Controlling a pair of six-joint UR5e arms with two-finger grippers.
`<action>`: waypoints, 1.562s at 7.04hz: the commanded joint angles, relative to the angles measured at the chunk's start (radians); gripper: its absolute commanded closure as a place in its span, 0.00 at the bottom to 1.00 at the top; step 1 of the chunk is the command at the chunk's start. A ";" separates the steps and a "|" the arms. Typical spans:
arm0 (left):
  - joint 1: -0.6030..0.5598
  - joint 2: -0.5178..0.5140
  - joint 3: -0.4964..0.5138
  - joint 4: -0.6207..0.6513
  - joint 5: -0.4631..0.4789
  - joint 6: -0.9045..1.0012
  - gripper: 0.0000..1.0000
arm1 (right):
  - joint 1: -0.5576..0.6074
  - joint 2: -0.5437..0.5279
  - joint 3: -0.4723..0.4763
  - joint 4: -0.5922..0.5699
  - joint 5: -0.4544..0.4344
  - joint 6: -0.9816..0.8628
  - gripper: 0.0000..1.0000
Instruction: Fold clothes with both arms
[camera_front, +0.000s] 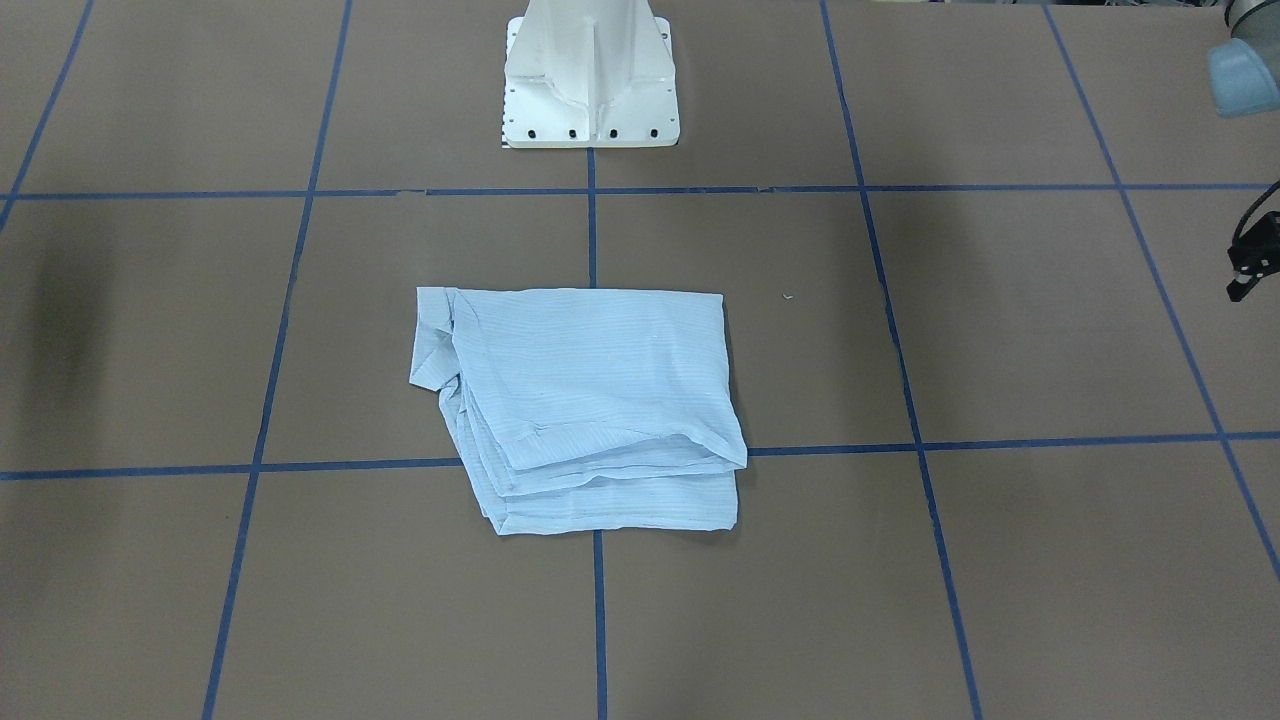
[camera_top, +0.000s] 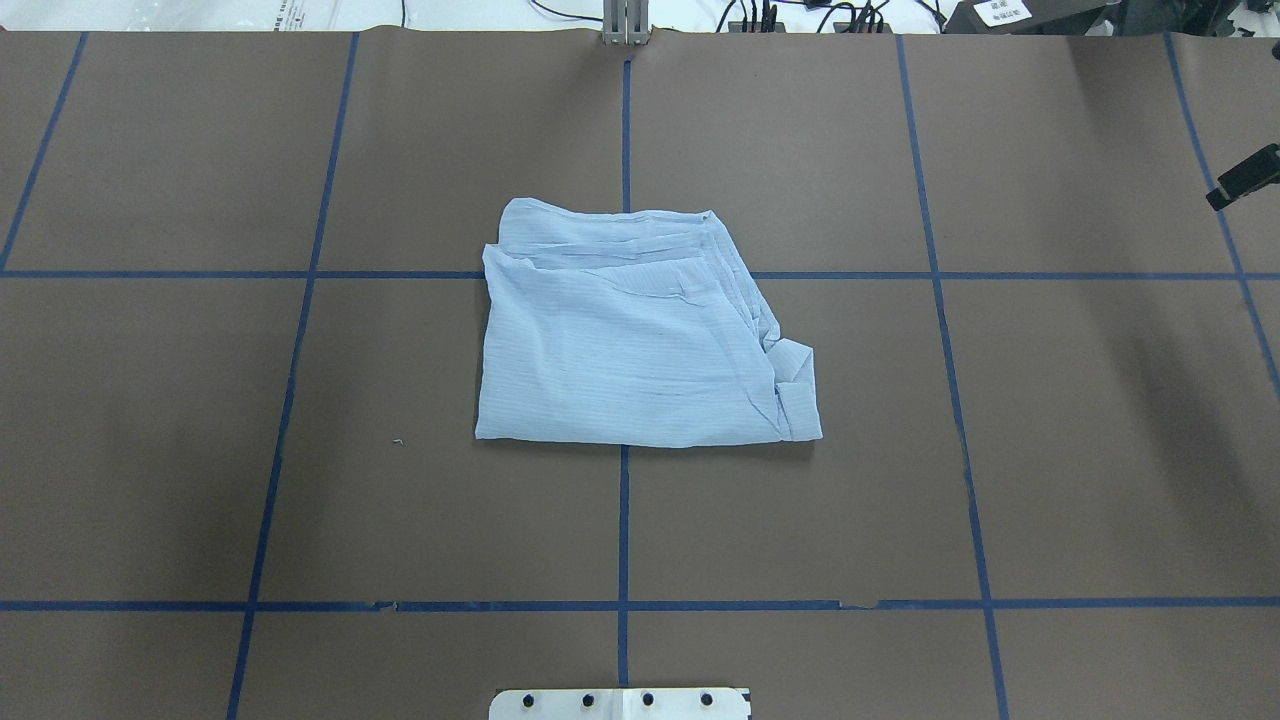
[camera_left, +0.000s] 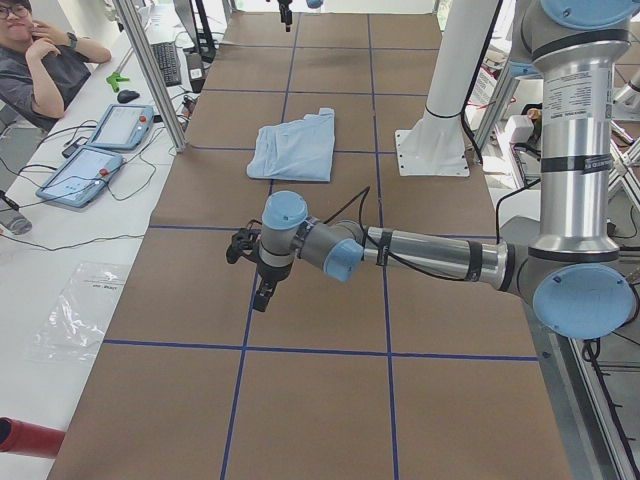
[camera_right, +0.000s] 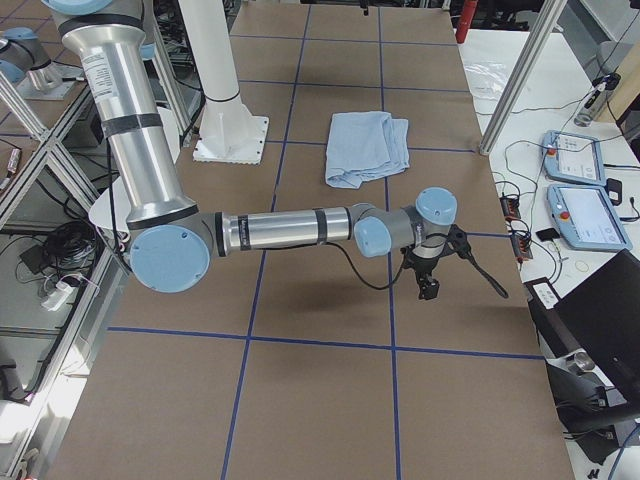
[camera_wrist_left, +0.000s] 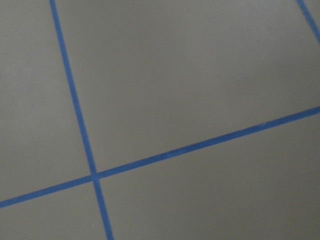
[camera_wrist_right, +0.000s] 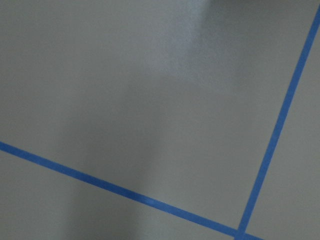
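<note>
Seen from the front, the shirt (camera_front: 580, 400) lies folded into a rough rectangle in the middle of the desk (camera_front: 150, 330). It sits across a crossing of the blue tape lines (camera_front: 300, 195), in front of the white pedestal base (camera_front: 590, 80). Of the left arm (camera_front: 1240, 75) only a light-blue joint cap shows at the right edge. Below it is part of the black left hand (camera_front: 1250, 265), well apart from the cloth and cut off, so I cannot tell how its fingers stand.

From overhead, only a black tip of the right hand (camera_top: 1242, 177) pokes in at the right edge, so its state cannot be told either. Brown desk surface surrounds the shirt on every side.

From the robot's left end, the near left arm stretches its forearm level over the desk. Its wrist is bent so the hand points down above a tape line, well short of the shirt. A person (camera_left: 45, 60) sits beside the desk's long edge, near two tablets (camera_left: 100, 150).

From the right end, the right arm (camera_right: 290, 228) mirrors that pose, hand hanging over brown desk with the shirt beyond it. Its fingers are too small to read.

Both wrist views show only desk and crossing tape lines, slightly blurred.
</note>
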 joint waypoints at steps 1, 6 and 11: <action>-0.089 -0.006 0.159 -0.207 0.001 -0.034 0.00 | 0.022 -0.060 0.014 0.002 0.001 0.001 0.00; -0.154 0.008 0.121 -0.073 0.002 0.252 0.00 | 0.103 -0.138 0.034 -0.012 0.024 0.019 0.00; -0.167 0.070 -0.120 0.342 -0.005 0.253 0.00 | 0.200 -0.201 0.035 -0.013 0.128 0.019 0.00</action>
